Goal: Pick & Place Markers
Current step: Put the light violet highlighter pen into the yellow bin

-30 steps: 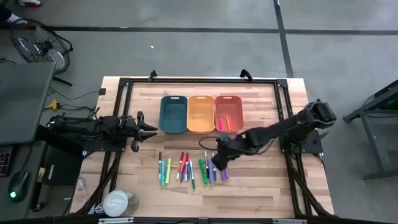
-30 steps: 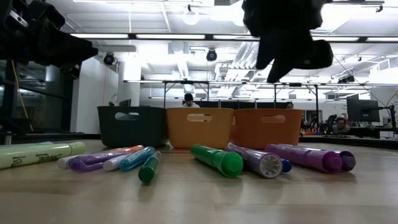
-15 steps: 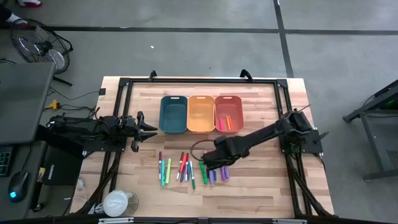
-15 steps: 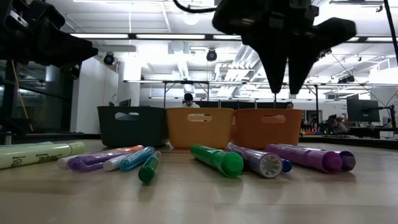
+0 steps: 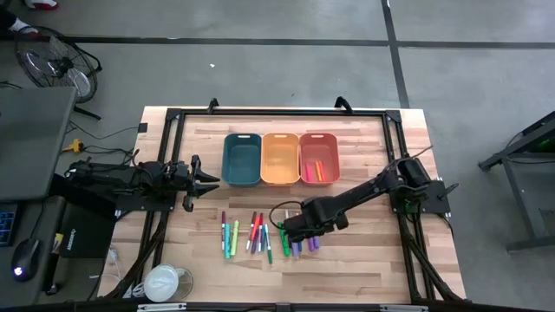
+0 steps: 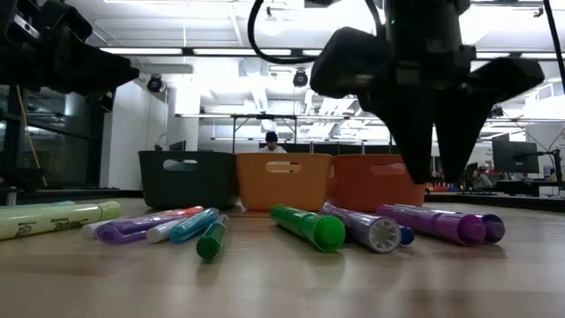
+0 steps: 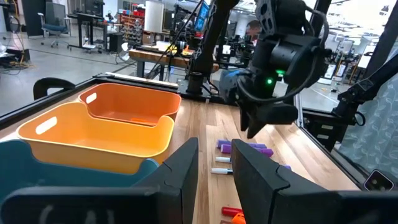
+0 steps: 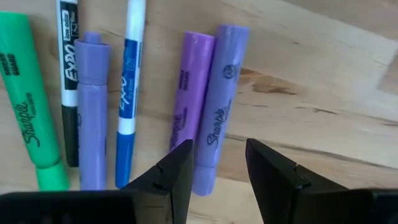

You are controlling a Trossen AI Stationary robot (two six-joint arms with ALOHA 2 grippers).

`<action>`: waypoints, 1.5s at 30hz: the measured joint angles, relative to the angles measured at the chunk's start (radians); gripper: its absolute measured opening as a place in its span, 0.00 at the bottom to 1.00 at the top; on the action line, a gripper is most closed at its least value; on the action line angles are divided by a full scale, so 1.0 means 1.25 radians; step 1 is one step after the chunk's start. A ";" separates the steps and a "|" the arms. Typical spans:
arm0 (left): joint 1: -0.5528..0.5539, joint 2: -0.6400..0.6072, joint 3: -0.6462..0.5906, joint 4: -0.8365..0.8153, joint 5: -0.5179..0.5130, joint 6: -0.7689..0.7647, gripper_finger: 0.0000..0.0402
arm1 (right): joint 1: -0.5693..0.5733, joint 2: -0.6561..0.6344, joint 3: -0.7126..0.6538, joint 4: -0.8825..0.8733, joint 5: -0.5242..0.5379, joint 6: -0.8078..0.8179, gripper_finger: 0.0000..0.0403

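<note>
The left gripper (image 5: 208,181) waits at the left edge of the surface (image 5: 364,260), beside the teal bin (image 5: 242,159), its jaws slightly parted around nothing. Ahead of it stand the yellow-orange bin (image 5: 280,158) and the orange bin (image 5: 319,158); only the orange bin shows a few markers inside, so I judge the task barely begun. Most markers (image 5: 260,234) lie in a loose row on the surface, long axes running roughly from front edge toward the bins. The right gripper (image 8: 214,163) hovers directly above the row's right end, jaws open and empty, straddling a purple highlighter (image 8: 216,102) lying below them.
</note>
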State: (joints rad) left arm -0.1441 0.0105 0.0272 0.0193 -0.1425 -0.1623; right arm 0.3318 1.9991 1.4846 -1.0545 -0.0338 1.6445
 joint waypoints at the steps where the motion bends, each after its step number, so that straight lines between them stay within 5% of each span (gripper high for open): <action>1: 0.000 0.000 0.000 0.000 0.000 0.000 0.23 | -0.002 0.000 -0.005 0.003 -0.001 0.000 0.34; 45: 0.000 0.000 0.000 0.000 0.000 0.000 0.23 | -0.048 -0.005 -0.190 0.198 -0.047 -0.063 0.27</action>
State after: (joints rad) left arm -0.1440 0.0107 0.0269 0.0193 -0.1427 -0.1623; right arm 0.2715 1.9929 1.2469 -0.8069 -0.0924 1.5651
